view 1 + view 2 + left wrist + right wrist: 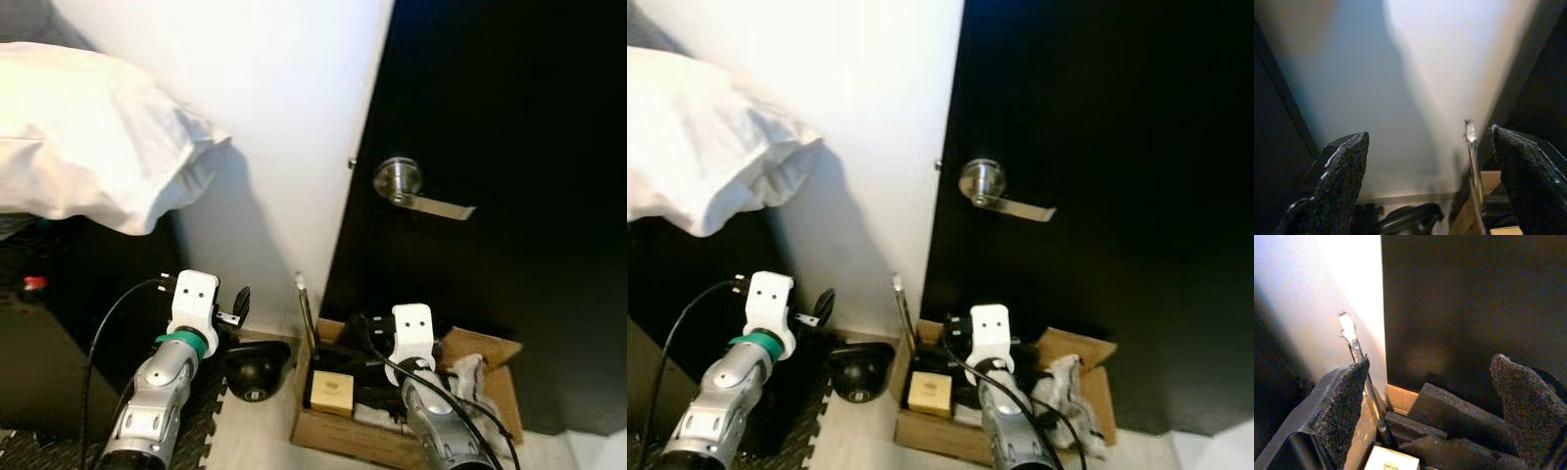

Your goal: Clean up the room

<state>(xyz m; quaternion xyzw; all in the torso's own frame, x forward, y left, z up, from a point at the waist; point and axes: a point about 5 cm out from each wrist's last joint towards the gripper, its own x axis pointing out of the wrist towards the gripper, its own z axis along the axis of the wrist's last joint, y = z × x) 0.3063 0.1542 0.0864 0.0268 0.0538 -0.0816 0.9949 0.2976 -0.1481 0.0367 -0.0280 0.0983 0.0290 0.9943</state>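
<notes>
Both grippers are spread wide and hold nothing, the right gripper (1435, 406) over the cardboard box (343, 431) by the black door (490, 117), where it could bump the thin rod (1359, 362) that its wrist view shows close, and the left gripper (1430, 181) near the dark round thing (257, 370) on the floor.

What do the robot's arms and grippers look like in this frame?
Both arms are silver metal with white housings at the wrist and black cables. The left arm has a green ring. The left gripper and right gripper have black, rough-textured fingers.
</notes>
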